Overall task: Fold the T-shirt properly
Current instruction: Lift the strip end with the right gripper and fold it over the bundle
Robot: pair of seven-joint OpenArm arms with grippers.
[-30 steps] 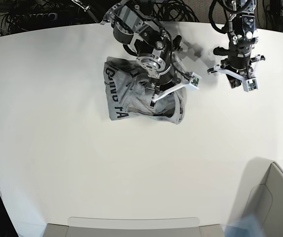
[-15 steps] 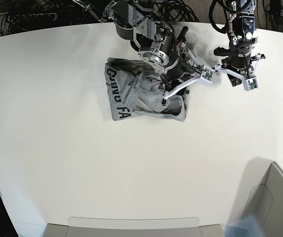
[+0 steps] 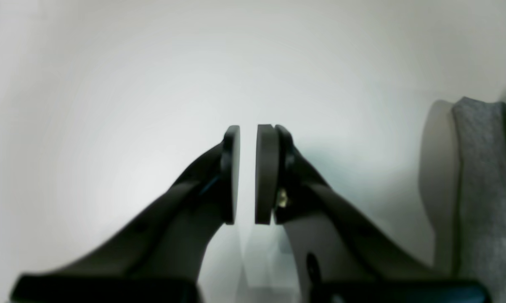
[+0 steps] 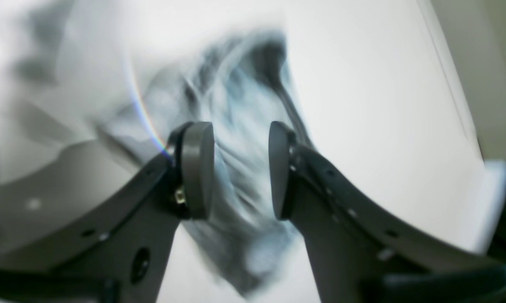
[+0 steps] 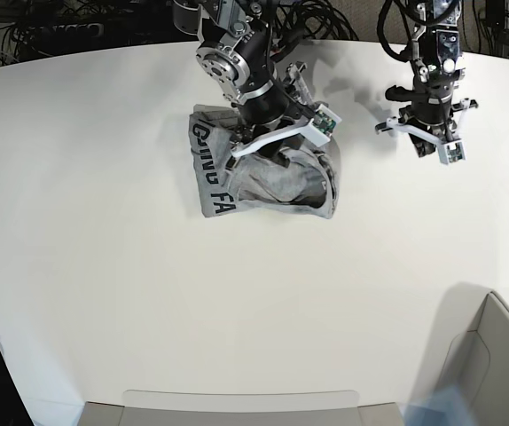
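Note:
The heather-grey T-shirt [image 5: 281,185] lies crumpled on the white table [image 5: 104,266], with black lettering showing on its left part. My right gripper [image 5: 277,142] hovers over the shirt's upper edge. In the right wrist view my right gripper [image 4: 241,168] is open, with nothing between its pads, and the T-shirt [image 4: 236,105] is a blur behind them. My left gripper [image 5: 425,146] hangs over bare table to the right of the shirt. In the left wrist view the left gripper [image 3: 246,172] has its pads nearly together and empty, and a T-shirt [image 3: 484,189] edge shows at the right.
A grey box [image 5: 494,355] stands at the table's front right corner. A flat tray rim [image 5: 237,401] runs along the front edge. Black cables [image 5: 325,18] crowd the floor behind the table's far edge.
My right gripper has opened and let go of the T-shirt, then risen almost straight up. The shirt's right side has settled. The left arm has not moved.

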